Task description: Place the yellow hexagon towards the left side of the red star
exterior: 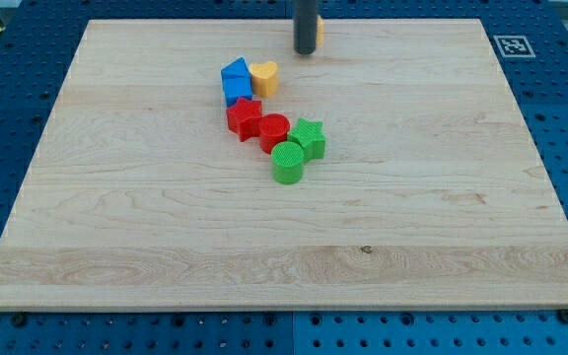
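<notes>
My tip [306, 51] rests on the board near the view's top edge, centre. A yellow block [319, 30], probably the hexagon, shows only as a sliver just right of the rod, which hides most of it. The red star [244, 117] lies lower and to the left, in a cluster of blocks. My tip is well above and to the right of the red star and touches no block of the cluster.
The cluster runs diagonally: a blue block [234, 70] above a blue cube [237, 91], a yellow heart [263, 77], a red cylinder [274, 132], a green star [309, 138] and a green cylinder [287, 163]. The wooden board [116, 227] sits on a blue pegboard.
</notes>
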You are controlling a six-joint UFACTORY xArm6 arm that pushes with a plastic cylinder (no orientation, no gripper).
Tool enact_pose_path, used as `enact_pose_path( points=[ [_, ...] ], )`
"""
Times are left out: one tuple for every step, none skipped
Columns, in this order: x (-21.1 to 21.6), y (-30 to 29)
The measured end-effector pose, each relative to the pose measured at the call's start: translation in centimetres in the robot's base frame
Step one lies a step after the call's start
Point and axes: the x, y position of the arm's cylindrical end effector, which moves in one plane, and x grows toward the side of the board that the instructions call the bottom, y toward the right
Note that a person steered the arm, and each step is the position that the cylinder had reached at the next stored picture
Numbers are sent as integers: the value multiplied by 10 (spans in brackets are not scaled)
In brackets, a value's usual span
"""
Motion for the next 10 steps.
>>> enact_pose_path(
  points=[
    [0, 64],
    [-10, 87],
    [-30, 55],
    [-39, 3],
    [-39, -60],
    [-44, -82],
    [-63, -83],
    [-64, -102],
    [-63, -146],
    [-59, -190]
  ],
)
